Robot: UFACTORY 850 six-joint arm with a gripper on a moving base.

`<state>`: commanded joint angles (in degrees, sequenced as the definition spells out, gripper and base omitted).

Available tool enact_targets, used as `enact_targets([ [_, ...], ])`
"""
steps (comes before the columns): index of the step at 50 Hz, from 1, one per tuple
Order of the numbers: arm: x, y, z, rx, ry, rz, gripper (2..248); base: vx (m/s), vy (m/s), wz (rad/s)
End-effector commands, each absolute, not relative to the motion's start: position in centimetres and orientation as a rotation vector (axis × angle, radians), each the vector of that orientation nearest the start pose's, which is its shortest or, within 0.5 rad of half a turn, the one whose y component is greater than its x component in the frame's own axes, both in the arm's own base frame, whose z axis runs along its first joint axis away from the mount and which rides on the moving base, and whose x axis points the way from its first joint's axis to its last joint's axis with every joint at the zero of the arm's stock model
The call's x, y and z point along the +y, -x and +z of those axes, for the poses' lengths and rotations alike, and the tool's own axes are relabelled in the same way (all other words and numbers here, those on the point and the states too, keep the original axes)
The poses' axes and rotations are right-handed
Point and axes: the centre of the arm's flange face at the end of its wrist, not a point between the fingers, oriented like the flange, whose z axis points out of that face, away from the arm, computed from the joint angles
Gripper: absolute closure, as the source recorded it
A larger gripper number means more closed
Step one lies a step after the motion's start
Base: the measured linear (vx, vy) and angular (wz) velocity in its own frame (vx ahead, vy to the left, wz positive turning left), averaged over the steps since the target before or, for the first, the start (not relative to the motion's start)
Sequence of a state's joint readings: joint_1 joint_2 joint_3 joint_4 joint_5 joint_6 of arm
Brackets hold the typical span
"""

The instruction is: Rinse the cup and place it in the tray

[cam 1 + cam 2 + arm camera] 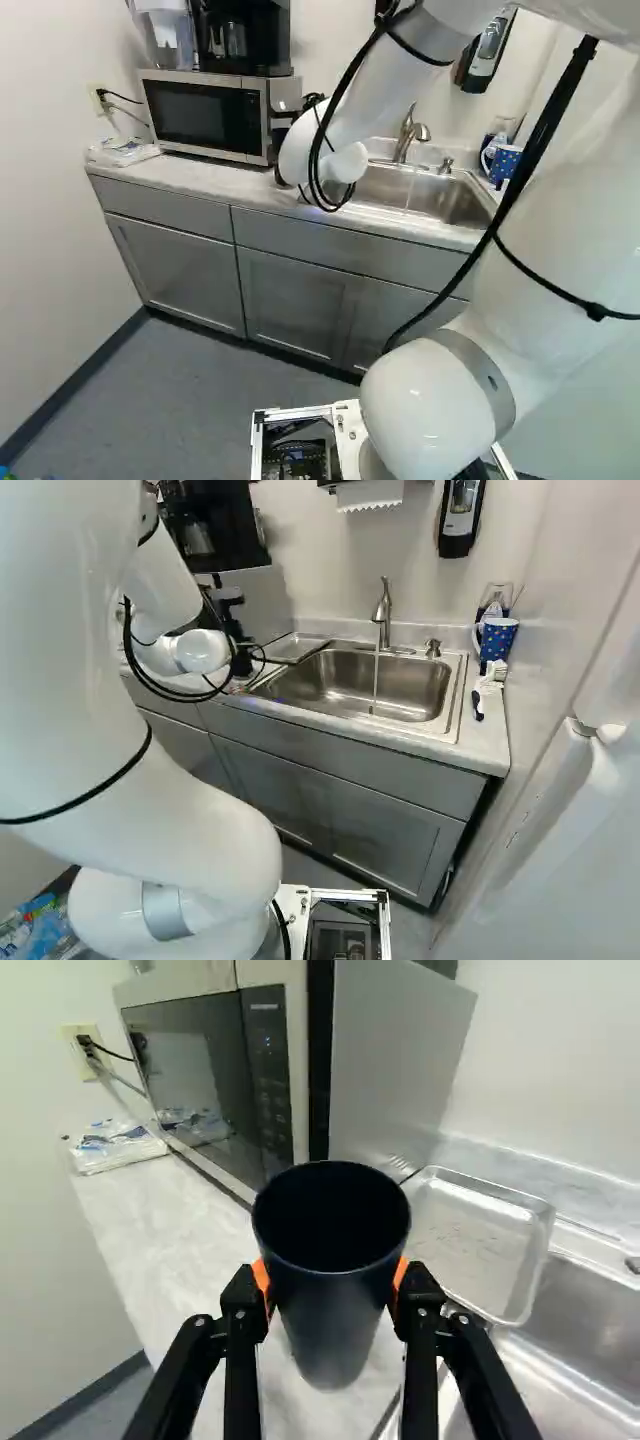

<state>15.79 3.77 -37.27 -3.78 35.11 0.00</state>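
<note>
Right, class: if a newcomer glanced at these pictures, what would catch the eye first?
Most likely the dark, tapered cup, clamped between the orange pads of the black two-fingered gripper in the middle of the wrist view. Next, perhaps, the bulky white robot arm filling the left of the right base view. Then the thin stream of water falling from the metal faucet into the steel sink.

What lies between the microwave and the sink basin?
The shallow metal tray lies between the microwave and the sink basin. The wrist view shows this, with the dark cup held by the gripper nearer the camera.
</note>
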Motion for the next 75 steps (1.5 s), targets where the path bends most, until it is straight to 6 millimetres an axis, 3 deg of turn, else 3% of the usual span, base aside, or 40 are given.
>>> enact_targets([
  [36, 9.0, -44.6, 54.7, -0.319, 2.286, -1.954, 124, 0.0, 0.0, 0.0],
  [75, 3.7, -47.0, 54.7, -0.185, 2.359, -2.006, 124, 0.0, 0.0, 0.0],
])
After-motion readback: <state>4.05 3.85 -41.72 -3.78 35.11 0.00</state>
